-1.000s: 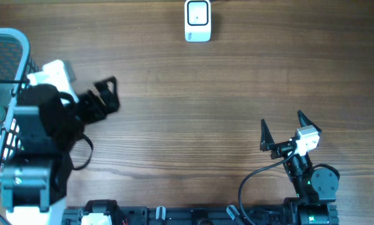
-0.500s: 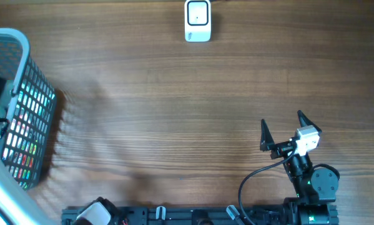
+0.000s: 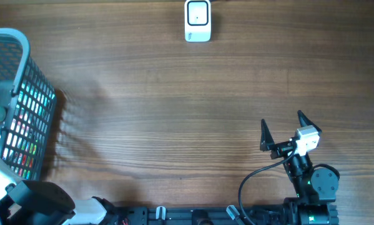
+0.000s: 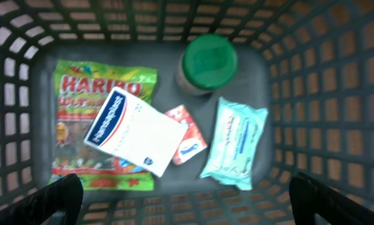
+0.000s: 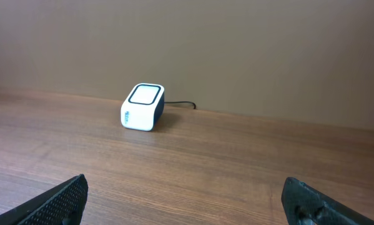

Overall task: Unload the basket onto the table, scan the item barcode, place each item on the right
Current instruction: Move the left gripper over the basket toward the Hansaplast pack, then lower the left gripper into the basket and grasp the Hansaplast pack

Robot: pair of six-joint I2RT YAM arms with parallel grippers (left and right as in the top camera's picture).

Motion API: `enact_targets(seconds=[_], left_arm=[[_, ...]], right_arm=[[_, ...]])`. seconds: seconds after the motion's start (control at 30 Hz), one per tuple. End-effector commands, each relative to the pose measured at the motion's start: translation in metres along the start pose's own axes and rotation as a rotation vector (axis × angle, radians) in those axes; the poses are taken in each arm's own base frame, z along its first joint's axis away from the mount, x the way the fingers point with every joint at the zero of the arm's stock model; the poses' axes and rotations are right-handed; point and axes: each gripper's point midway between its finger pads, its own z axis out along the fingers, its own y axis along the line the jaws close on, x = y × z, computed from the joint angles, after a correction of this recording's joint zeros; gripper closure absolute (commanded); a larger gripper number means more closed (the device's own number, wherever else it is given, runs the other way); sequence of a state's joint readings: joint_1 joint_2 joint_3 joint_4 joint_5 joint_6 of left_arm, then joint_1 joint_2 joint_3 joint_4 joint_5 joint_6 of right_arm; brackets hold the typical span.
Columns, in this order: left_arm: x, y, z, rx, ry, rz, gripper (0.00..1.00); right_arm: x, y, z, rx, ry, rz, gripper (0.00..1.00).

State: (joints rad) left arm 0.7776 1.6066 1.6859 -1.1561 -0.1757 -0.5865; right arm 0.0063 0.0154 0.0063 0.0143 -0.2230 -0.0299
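- Left wrist view: the left gripper hangs over the basket with its jaws spread fully wide and nothing between them.
- Straight below it lies a white packet with a blue band. It is tilted, rests across a sweets bag and touches a small red-and-white box. A pinch here could catch two things at once. It could also slide the flat packet instead of lifting it, since little edge stands proud.
- Ahead and to the right, a wipes pack looks soft and glossy, so it would likely sag or slip in a narrow grip.
- Further ahead, a jar with a green lid stands upright near the far wall. Round and smooth, it could squirt out of the fingers or topple.
- The basket walls close in on both sides, so a wide-open descent near one could snag the mesh.
- No barcode shows on any upward face, so whichever item is picked may reach the scanner wrong side up.
- Off to the side, the right gripper, also wide open and empty, waits above the table, well apart from the basket.
- Far ahead of it sits the scanner, a small white box with a dark surround and a cable behind. The long carry from the basket gives a loose hold time to fail.
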Motion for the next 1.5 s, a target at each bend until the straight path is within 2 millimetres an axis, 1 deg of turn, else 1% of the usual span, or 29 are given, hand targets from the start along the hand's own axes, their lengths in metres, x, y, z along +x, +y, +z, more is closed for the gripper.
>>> enact_targets(seconds=[0.0, 0.1, 0.17, 0.23, 0.3, 0.33, 0.37, 0.43, 0.47, 0.53, 0.6, 0.73, 0.87, 1.0, 1.13, 1.3, 1.47], left_arm=[[0.003, 0.009, 0.01, -0.059, 0.028, 0.026, 0.0], [0.011, 0.013, 0.019, -0.085, 0.056, -0.053, 0.0], [0.021, 0.019, 0.029, -0.125, 0.088, -0.187, 0.0], [0.026, 0.021, 0.034, -0.149, 0.102, -0.27, 0.0], [0.025, 0.018, 0.037, -0.143, 0.097, -0.342, 0.0], [0.024, 0.013, 0.037, -0.12, 0.102, -0.372, 0.0], [0.024, 0.012, 0.037, -0.115, 0.101, -0.371, 0.0], [0.016, 0.023, 0.037, -0.171, 0.042, -0.359, 0.0], [0.014, 0.025, 0.038, -0.182, 0.029, -0.372, 0.0], [0.011, 0.03, 0.039, -0.207, 0.003, -0.437, 0.0], [0.014, 0.034, 0.043, -0.238, -0.003, -0.518, 0.0], [0.026, 0.039, 0.063, -0.314, 0.023, -0.638, 0.0], [0.04, 0.042, 0.097, -0.401, 0.057, -0.711, 0.0], [0.044, 0.04, 0.125, -0.425, 0.064, -0.733, 0.0], [0.046, 0.035, 0.142, -0.417, 0.071, -0.737, 0.0], [0.046, 0.03, 0.149, -0.399, 0.08, -0.753, 0.0], [0.059, 0.031, 0.152, -0.427, 0.134, -0.764, 0.0]], right_arm=[[-0.001, -0.001, 0.0, 0.012, -0.006, 0.009, 0.0], [-0.001, -0.001, 0.0, 0.012, -0.006, 0.009, 0.0], [-0.001, -0.001, 0.0, 0.012, -0.006, 0.009, 0.0], [-0.001, -0.001, 0.0, 0.012, -0.006, 0.009, 0.0], [-0.001, -0.001, 0.0, 0.012, -0.006, 0.009, 0.01], [-0.001, -0.001, 0.0, 0.012, -0.006, 0.009, 0.0], [-0.001, -0.001, 0.0, 0.012, -0.006, 0.009, 0.0], [-0.001, -0.001, 0.0, 0.012, -0.006, 0.009, 0.0], [-0.001, -0.001, 0.0, 0.012, -0.006, 0.009, 0.0], [-0.001, -0.001, 0.0, 0.012, -0.006, 0.008, 0.0], [-0.001, -0.001, 0.0, 0.012, -0.006, 0.009, 0.0], [-0.001, -0.001, 0.0, 0.012, -0.006, 0.009, 0.0], [-0.001, -0.001, 0.0, 0.012, -0.006, 0.009, 0.0], [-0.001, -0.001, 0.0, 0.012, -0.006, 0.009, 0.0], [-0.001, -0.001, 0.0, 0.012, -0.006, 0.009, 0.0], [-0.001, -0.001, 0.0, 0.012, -0.006, 0.009, 0.0], [-0.001, -0.001, 0.0, 0.012, -0.006, 0.009, 0.0]])
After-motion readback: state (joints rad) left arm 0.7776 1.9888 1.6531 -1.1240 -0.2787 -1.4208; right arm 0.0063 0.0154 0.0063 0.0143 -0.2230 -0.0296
